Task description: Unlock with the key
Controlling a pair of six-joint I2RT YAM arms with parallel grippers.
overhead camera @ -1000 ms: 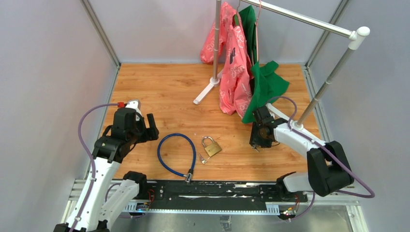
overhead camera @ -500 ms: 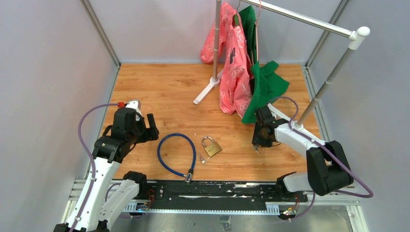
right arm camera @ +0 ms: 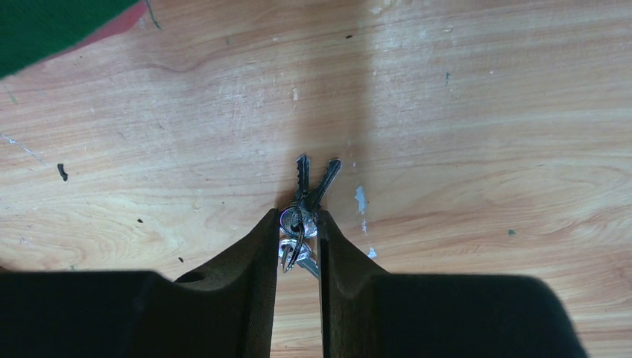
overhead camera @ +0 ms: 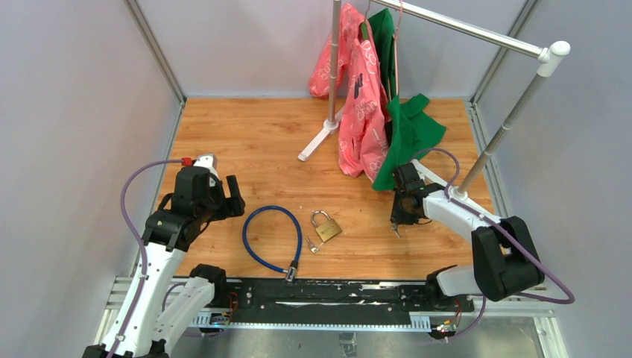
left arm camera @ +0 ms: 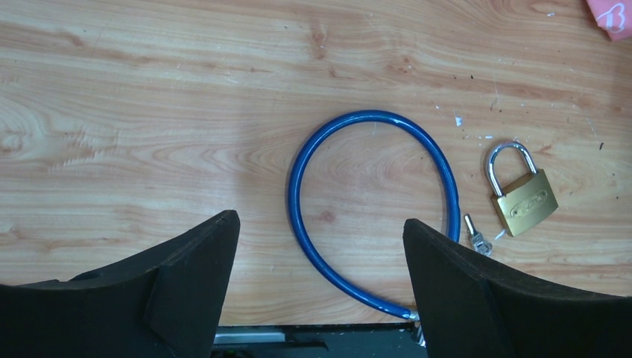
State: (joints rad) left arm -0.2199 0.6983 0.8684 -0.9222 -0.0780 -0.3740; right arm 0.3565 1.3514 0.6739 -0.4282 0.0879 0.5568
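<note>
The right gripper (right arm camera: pixel 298 218) is clenched on a small bunch of keys (right arm camera: pixel 311 186), its two fingers pinching the heads and ring while the blades fan out ahead, tips down near the wooden table (overhead camera: pixel 253 142). The brass padlock (left arm camera: pixel 526 203) lies flat towards the table's near middle, well apart from that gripper, with another small key (left arm camera: pixel 477 239) just beside it and a blue cable loop (left arm camera: pixel 293 186) next to both. The left gripper (left arm camera: pixel 319 221) hangs above the cable, jaws spread wide, gripping nothing
</note>
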